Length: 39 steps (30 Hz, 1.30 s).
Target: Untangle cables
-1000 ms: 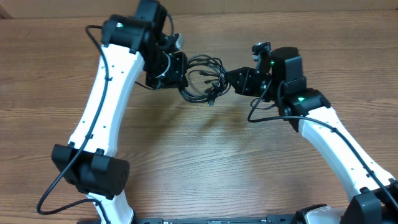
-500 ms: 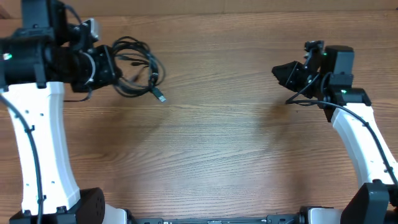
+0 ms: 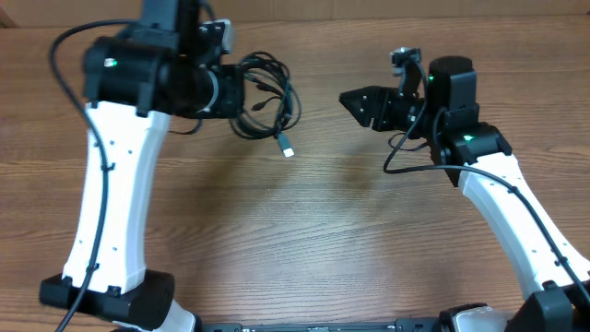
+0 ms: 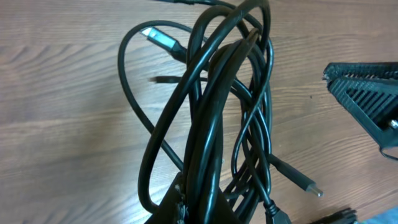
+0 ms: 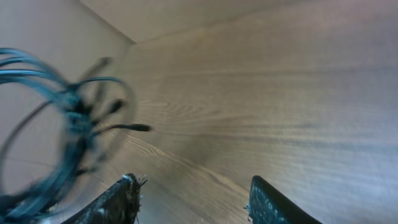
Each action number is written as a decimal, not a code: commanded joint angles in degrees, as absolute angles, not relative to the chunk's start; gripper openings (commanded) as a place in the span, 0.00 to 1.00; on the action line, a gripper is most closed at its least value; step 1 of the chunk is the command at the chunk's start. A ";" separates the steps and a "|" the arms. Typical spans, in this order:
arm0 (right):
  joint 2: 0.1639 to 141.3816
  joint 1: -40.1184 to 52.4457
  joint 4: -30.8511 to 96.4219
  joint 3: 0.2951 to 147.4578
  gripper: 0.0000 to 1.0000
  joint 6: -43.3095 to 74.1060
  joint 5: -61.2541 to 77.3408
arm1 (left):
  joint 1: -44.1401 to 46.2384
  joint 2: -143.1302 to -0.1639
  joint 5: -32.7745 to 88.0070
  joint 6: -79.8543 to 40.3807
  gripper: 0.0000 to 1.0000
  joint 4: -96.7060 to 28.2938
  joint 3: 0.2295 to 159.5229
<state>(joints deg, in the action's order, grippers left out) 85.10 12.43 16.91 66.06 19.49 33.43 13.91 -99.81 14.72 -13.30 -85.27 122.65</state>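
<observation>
A strip of bare worktop lies between the bundle of cables and the tips of the right fingers; the two are near but apart. The bundle's loops spread wide and one plug sticks out from it toward the near edge, so any approach from that side meets loose strands first. Nothing sits between the right fingers, which stand apart. The middle and near part of the worktop is bare wood, flanked by the white left arm and the white right arm.

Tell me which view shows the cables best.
Left wrist: the cables fill the frame, sharp, loops distinct. Overhead shows them small, as one dark clump. Right wrist shows them blurred at the left edge.
</observation>
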 commanded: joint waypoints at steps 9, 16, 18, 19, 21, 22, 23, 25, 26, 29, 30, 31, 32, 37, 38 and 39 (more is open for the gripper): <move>83.26 15.75 18.76 68.34 0.58 14.46 24.88 | 25.82 -104.64 12.45 -12.88 0.04 -83.79 123.37; 83.26 15.75 19.66 68.34 0.28 13.74 24.88 | 27.44 -105.30 10.37 -13.34 0.04 -83.96 123.37; 83.26 15.75 20.12 68.34 0.26 13.08 24.86 | 27.40 -105.30 10.35 -13.34 0.04 -83.96 123.37; 83.26 15.75 20.29 68.34 0.25 12.99 24.86 | 27.42 -105.30 10.37 -13.37 0.04 -83.94 123.37; 83.26 15.75 20.51 68.34 0.25 12.99 24.86 | 27.42 -105.30 10.50 -13.39 0.04 -83.96 123.37; 83.26 15.75 20.71 68.34 0.31 13.02 24.88 | 27.42 -105.30 10.55 -13.67 0.04 -83.99 123.37; 83.26 15.75 20.93 68.34 0.36 13.04 24.88 | 27.42 -105.30 10.55 -13.96 0.04 -84.05 123.37; 83.26 15.75 21.37 68.34 0.38 13.08 24.93 | 27.42 -105.30 10.55 -13.96 0.04 -84.09 123.37; 83.26 15.75 21.41 68.34 0.38 13.21 24.93 | 27.42 -105.30 10.57 -13.98 0.04 -84.12 123.37; 83.26 15.75 21.58 68.34 0.38 13.21 25.12 | 27.42 -105.30 10.55 -13.96 0.04 -84.07 123.37; 83.26 15.77 21.63 68.34 0.38 13.26 25.12 | 27.42 -105.30 10.55 -13.96 0.04 -84.01 123.37; 83.26 15.77 21.76 68.31 0.38 13.28 25.12 | 27.42 -105.30 10.55 -13.96 0.04 -83.99 123.37; 83.26 15.81 21.87 68.31 0.38 13.43 25.10 | 27.42 -105.30 10.55 -13.96 0.04 -83.99 123.37; 83.66 17.17 22.39 68.31 0.38 13.45 25.10 | 27.42 -105.30 10.55 -13.96 0.04 -83.99 123.37; 83.88 17.67 22.39 68.31 0.38 13.45 25.08 | 27.42 -105.30 10.57 -13.96 0.04 -83.99 123.37; 84.14 18.35 22.37 68.31 0.38 13.45 25.08 | 27.42 -105.30 10.57 -13.96 0.04 -83.96 123.37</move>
<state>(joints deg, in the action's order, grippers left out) 84.31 16.38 22.57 66.87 13.50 25.08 27.40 -105.54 10.81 -13.50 -84.20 122.65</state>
